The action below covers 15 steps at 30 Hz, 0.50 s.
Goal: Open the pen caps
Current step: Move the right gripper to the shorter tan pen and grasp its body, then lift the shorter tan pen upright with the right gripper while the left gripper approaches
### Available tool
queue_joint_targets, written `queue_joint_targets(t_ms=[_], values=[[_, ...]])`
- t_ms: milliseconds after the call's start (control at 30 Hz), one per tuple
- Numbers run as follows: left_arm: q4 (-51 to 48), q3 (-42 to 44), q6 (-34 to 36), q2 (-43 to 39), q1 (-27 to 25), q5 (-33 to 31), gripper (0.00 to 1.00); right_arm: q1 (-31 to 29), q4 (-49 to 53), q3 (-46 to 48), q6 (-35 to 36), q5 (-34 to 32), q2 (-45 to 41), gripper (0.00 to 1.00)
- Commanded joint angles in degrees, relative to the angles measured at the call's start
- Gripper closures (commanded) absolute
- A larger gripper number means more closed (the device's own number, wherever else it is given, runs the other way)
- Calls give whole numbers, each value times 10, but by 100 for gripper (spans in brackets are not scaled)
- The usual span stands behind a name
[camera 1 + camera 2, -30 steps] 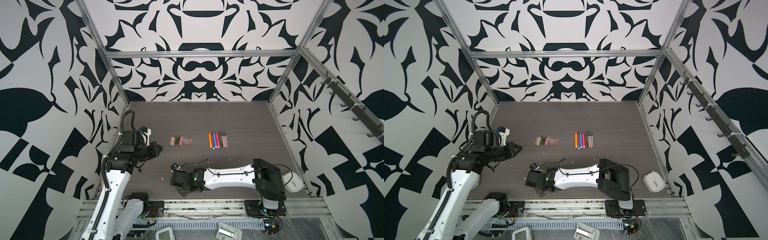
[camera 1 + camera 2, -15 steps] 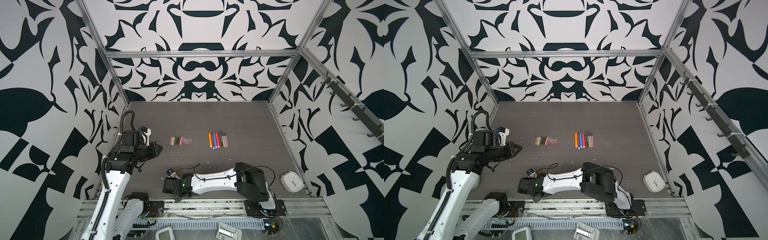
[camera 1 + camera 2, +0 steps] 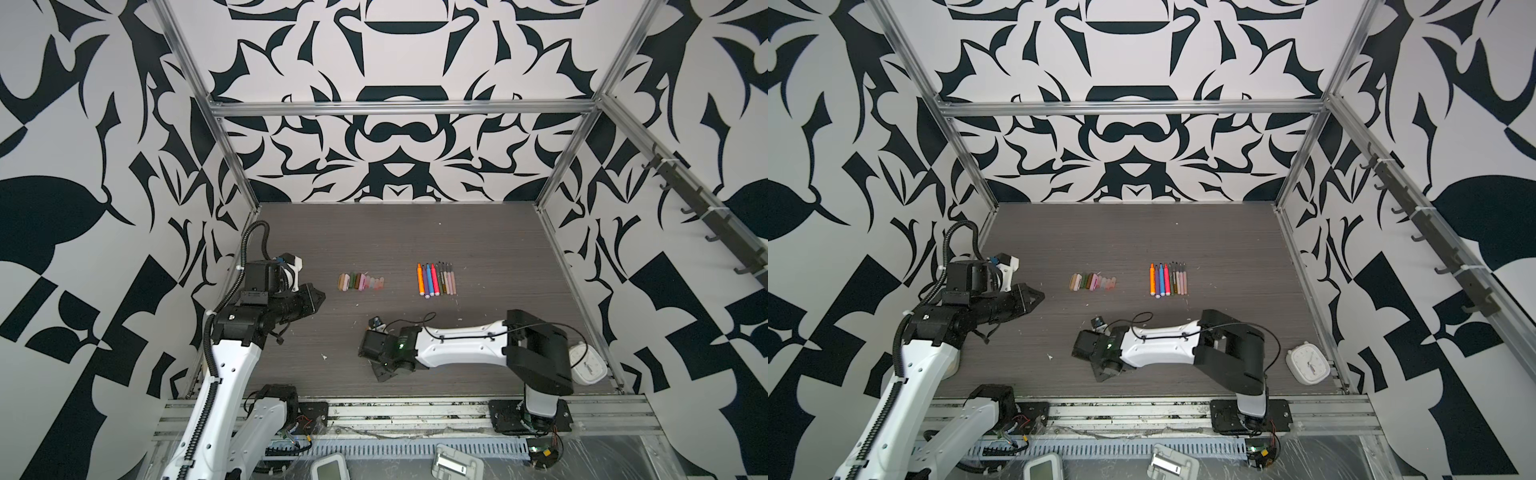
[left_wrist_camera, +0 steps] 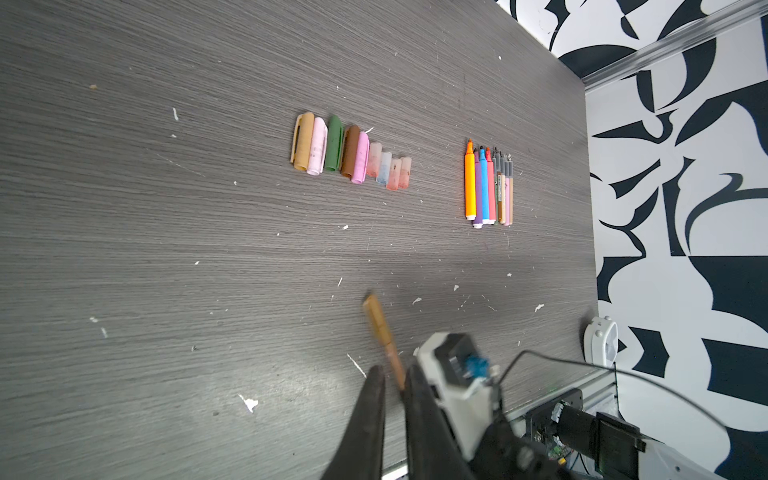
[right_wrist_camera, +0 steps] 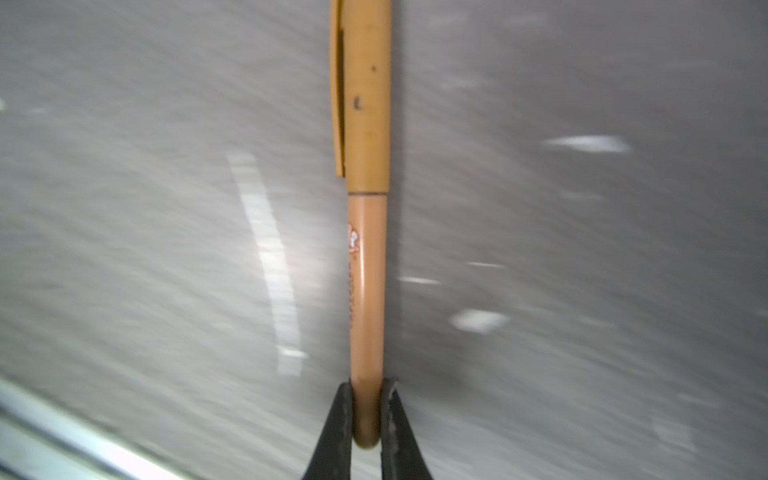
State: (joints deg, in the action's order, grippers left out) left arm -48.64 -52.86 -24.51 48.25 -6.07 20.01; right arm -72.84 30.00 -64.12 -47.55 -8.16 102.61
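Right gripper [image 5: 366,388] has lowered and shifted slightly right at lower centre of both top views since half a second ago, jaws now clamped on the tail end of a tan pen [image 5: 365,291] whose tan cap [image 5: 365,95] is still seated, pen pointing straight out from the gripper over the worktop [image 3: 498,249]. Left gripper [image 3: 316,296], unmoved at centre left, is clenched shut, pointing right toward the loose pen caps [image 3: 360,282] lined in a row; well to their right lies the row of uncapped pens [image 3: 436,279], and a white clock [image 3: 588,368] sits at the lower right corner of the worktop.
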Motion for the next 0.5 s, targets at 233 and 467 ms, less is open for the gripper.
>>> queue_joint_targets(t_ms=[233, 467], values=[[-13, 5, -12, -8, 0, -44, 86, 57, 4, 165, 51, -15, -224, 89], [-14, 6, -17, -18, -4, -56, 86, 63, -2, 220, 64, 24, -301, 89]])
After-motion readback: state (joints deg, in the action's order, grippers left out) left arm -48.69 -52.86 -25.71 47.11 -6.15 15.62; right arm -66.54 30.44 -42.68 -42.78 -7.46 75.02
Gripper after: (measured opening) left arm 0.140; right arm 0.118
